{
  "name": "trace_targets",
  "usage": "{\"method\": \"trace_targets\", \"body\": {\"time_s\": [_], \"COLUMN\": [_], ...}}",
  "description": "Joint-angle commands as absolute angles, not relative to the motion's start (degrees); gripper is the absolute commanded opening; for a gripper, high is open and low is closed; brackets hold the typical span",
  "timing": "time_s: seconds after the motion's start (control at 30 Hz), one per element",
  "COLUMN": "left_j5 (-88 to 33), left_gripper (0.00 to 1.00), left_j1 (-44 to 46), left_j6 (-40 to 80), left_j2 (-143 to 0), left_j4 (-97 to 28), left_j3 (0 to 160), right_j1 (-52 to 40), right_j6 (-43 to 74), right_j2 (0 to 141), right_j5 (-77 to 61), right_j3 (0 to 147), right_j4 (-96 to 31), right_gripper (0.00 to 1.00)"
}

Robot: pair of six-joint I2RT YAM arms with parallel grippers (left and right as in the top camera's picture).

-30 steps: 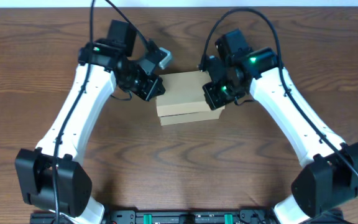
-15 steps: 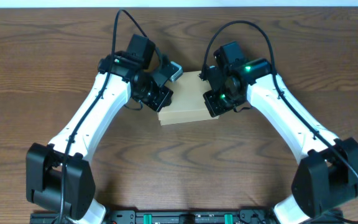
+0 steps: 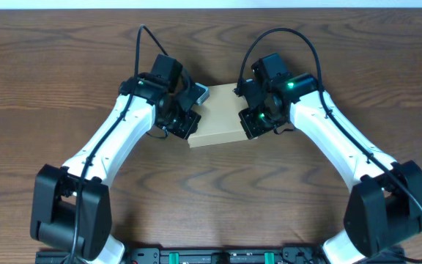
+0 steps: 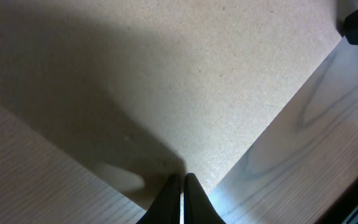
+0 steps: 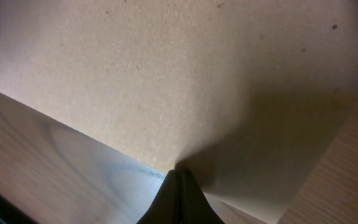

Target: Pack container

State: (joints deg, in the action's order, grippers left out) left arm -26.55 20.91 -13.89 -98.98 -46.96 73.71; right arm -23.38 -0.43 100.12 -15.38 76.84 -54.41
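Two closed tips, left gripper (image 4: 181, 178) and right gripper (image 5: 178, 173), bear on the box (image 3: 219, 123) lid; uneven pressure risks skidding; flap may spring up.

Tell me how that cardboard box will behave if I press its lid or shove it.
The box looks like thin plain cardboard, so its lid probably flexes under the shut left claw and right claw. It sits flat and low, so tipping seems unlikely. On the smooth wooden table it would likely slide easily.
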Motion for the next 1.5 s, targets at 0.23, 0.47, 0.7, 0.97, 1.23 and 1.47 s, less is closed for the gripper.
{"method": "trace_targets", "body": {"time_s": [0.23, 0.47, 0.7, 0.97, 1.23, 1.47], "left_j5": [-23.68, -21.43, -22.48, -22.22, -21.96, -20.36], "left_gripper": [0.06, 0.06, 0.06, 0.06, 0.06, 0.06], "left_j1": [20.29, 13.45, 3.22, 2.90, 2.90, 2.90], "left_j6": [-10.68, -6.63, -5.54, -5.61, -8.40, -10.81], "left_j2": [-98.45, -87.96, -82.98, -82.98, -82.98, -82.96], "left_j4": [-49.12, -48.75, -52.14, -52.49, -55.00, -57.25], "left_j3": [74.76, 78.91, 78.91, 78.89, 78.89, 78.89], "right_j1": [-21.93, -12.75, -9.82, -11.70, -16.19, -18.48], "right_j6": [0.86, 1.91, 3.38, 3.11, 2.94, 4.69], "right_j2": [94.37, 87.02, 92.58, 97.56, 98.56, 98.56], "right_j5": [-13.21, -7.94, -8.21, -14.68, -17.85, -17.80], "right_j3": [79.00, 78.76, 71.50, 67.92, 67.92, 67.92], "right_j4": [-53.58, -55.24, -53.58, -47.75, -45.19, -44.97], "right_gripper": [0.01, 0.01, 0.01, 0.01, 0.01, 0.01]}}
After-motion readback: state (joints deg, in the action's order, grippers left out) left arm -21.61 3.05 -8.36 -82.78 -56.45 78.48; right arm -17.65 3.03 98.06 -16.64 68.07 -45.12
